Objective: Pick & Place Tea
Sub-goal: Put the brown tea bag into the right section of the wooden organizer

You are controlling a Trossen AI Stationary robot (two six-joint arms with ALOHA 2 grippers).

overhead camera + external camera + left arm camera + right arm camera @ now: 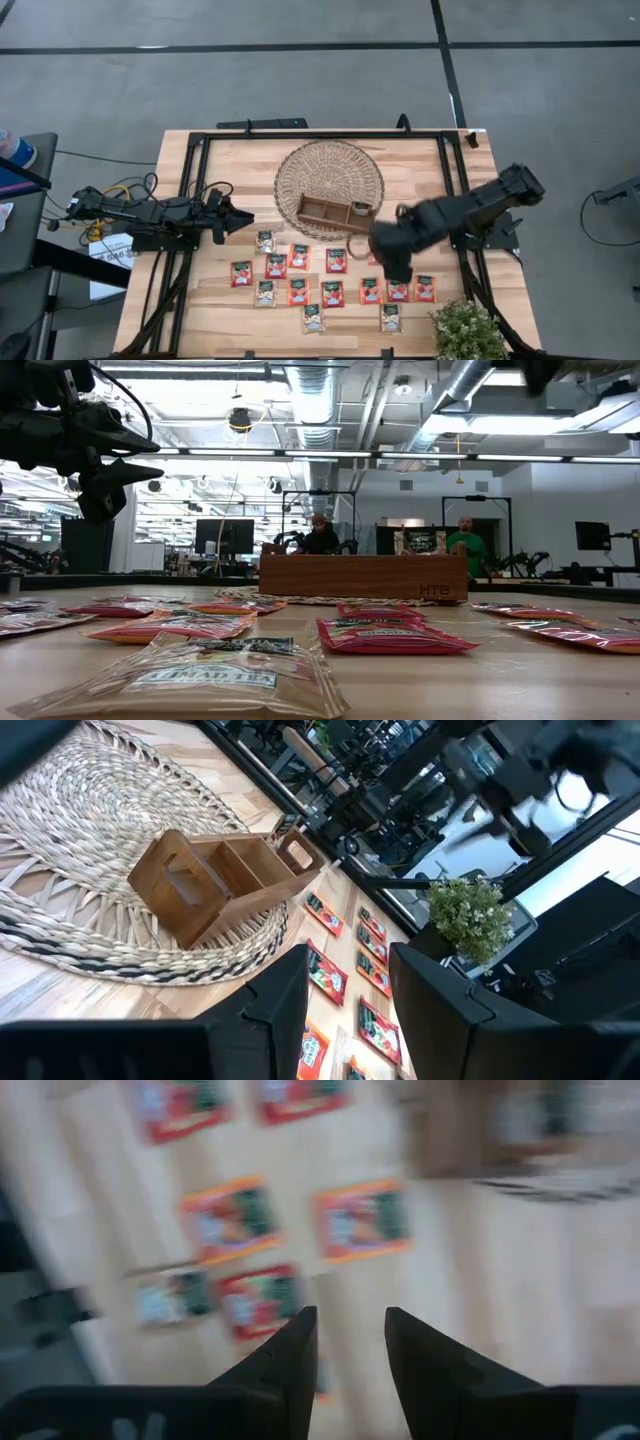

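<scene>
- On the near half of the table [210, 300], the tea sachets [299, 292] lie flat in loose rows, mostly red-orange with a few pale ones, one pale one already in the wooden tray [335, 211]; the tray sits on the round woven mat [329, 175] just behind them.
- The right gripper [397, 272] hangs above the right end of the rows, fingers a little apart with nothing between them; in its wrist view, sachets [258, 1298] lie just ahead of the fingertips, and none is touched.
- Risk, as I judge it: the packets are thin and flat on the wood, so fingers closing too high would slip over the top, or only pinch a corner and let the packet droop or fall on the way.
- Neighbouring sachets lie close together; a descent slightly off could nudge one aside or catch two at once.
- The potted plant [466, 330] stands at the near right corner, close to that arm's path.
- The left gripper [240, 218] waits at the table's left edge, fingers parted and empty, facing the tray, well clear of the tea.
</scene>
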